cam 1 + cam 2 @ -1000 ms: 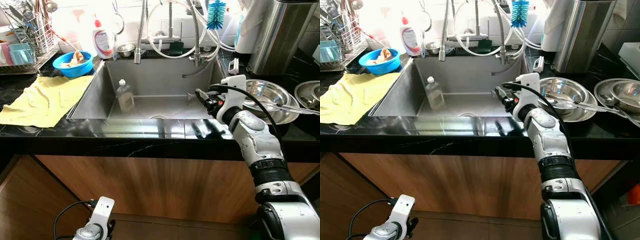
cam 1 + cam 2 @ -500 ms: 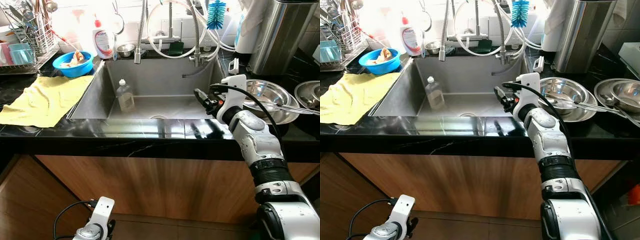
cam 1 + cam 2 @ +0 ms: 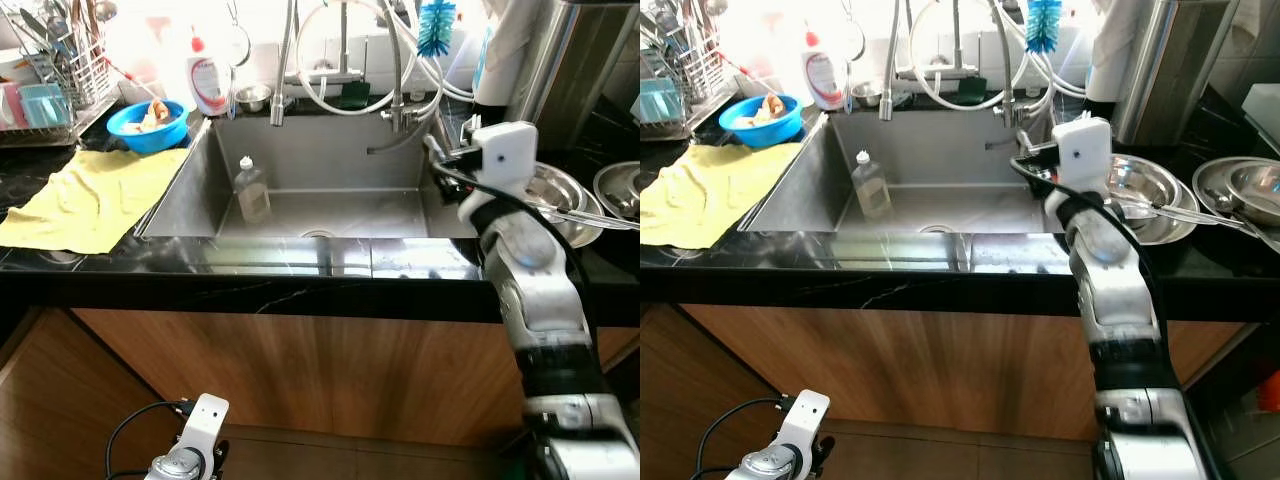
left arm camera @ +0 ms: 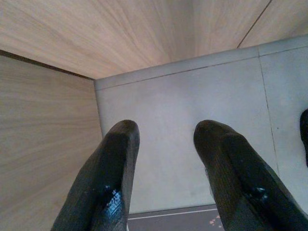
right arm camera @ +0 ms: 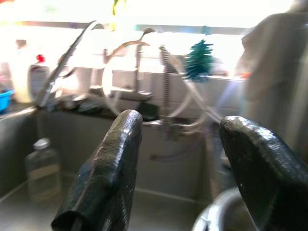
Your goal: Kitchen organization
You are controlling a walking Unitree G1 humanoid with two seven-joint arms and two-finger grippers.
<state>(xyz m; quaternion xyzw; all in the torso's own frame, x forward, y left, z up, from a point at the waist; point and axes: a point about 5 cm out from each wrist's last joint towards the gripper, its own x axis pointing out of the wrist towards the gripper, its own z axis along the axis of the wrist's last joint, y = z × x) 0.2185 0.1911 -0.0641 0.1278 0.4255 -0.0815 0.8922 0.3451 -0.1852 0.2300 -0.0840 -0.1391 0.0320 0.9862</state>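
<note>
1. The right pincer [image 5: 178,192] hangs released, its fingers spread with nothing between them, above the right edge of the sink [image 3: 320,160].
2. Ahead of it rise the taps and a teal brush [image 5: 198,60].
3. A clear bottle [image 3: 250,192] stands in the sink, well to its left.
4. Steel bowls [image 3: 1140,195] sit on the bench just beside it, to its right.
5. The left pincer [image 4: 168,168] hangs released near the floor.

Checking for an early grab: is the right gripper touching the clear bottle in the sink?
Apart. In the left eye view the right gripper is up at the sink's right rim, with bare basin between it and the clear bottle standing at the left.
</note>
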